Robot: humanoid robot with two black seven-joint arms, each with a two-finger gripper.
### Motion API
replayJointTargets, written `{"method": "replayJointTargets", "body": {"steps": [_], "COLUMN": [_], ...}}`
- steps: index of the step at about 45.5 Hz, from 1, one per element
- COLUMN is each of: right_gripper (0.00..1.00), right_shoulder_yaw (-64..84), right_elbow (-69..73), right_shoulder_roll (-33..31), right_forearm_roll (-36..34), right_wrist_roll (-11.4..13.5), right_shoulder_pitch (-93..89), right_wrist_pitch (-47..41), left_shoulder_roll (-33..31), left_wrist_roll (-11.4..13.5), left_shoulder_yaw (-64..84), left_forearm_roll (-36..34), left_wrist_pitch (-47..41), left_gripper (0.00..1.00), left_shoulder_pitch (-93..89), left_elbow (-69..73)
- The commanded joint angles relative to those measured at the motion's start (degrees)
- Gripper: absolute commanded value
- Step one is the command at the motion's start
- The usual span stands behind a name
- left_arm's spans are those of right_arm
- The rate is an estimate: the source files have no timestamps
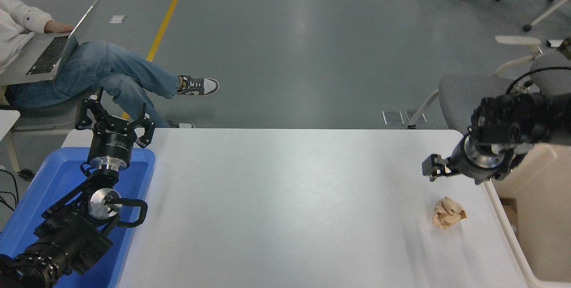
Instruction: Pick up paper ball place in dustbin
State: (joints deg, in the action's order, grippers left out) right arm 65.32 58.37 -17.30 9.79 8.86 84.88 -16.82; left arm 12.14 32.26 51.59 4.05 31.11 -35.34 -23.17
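In the head view, the paper ball (448, 212) lies loose on the white worktop (285, 199) at the lower right of the frame, just left of the cream dustbin (526, 234), whose rim runs down the right edge; nothing touches the wad. The right pincer (439, 171) hangs above and a little to the upper left of the ball, clear of it, coming in from the right edge with its wrist over the dustbin's near corner. It is seen almost side-on, and only one dark finger block shows at its left end, but it stands wide open. The left pincer (115, 121) is parked at the lower left over the blue tray (53, 181), its fingers spread wide and holding nothing. A person with a laptop sits at the upper left, away from the work. The task looks barely begun: the grasp has not yet been made. The likely trouble from here is a miss. The wad is light and irregular, so a finger coming down off-centre could nudge it and send it sliding toward the bin wall or the worktop edge. A closure on a loose outer fold alone could let it slip free in transit. The wrist also sits near the dustbin rim and might clip it while lowering.
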Motion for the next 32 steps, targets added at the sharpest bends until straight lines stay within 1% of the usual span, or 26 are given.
{"method": "replayJointTargets", "body": {"steps": [1, 5, 19, 32], "right_gripper": [1.0, 1.0, 1.0, 1.0], "right_shoulder_yaw": [-1.6, -1.43, -1.95, -6.78], "right_elbow": [-3.88, -5.55, -9.24, -9.51], "right_shoulder_roll": [-0.54, -0.19, 0.6, 0.87], "right_forearm_roll": [0.32, 0.32, -1.26, -1.61], "right_wrist_roll": [0.01, 0.1, 0.01, -0.07], "right_shoulder_pitch": [-8.94, -10.87, -14.83, -16.68], "right_wrist_pitch": [7.41, 9.26, 10.49, 10.58], "left_shoulder_roll": [0.07, -0.01, -0.01, -0.01], "left_wrist_roll": [-0.01, -0.01, -0.01, -0.01], "left_shoulder_yaw": [0.0, 0.0, 0.0, 0.0], "left_forearm_roll": [-0.01, -0.01, -0.01, -0.01], "left_wrist_pitch": [0.0, 0.0, 0.0, 0.0], "left_gripper": [0.99, 0.99, 0.99, 0.99], "left_shoulder_pitch": [0.01, 0.01, 0.01, -0.08], "left_elbow": [-0.03, 0.05, -0.03, 0.05]}}
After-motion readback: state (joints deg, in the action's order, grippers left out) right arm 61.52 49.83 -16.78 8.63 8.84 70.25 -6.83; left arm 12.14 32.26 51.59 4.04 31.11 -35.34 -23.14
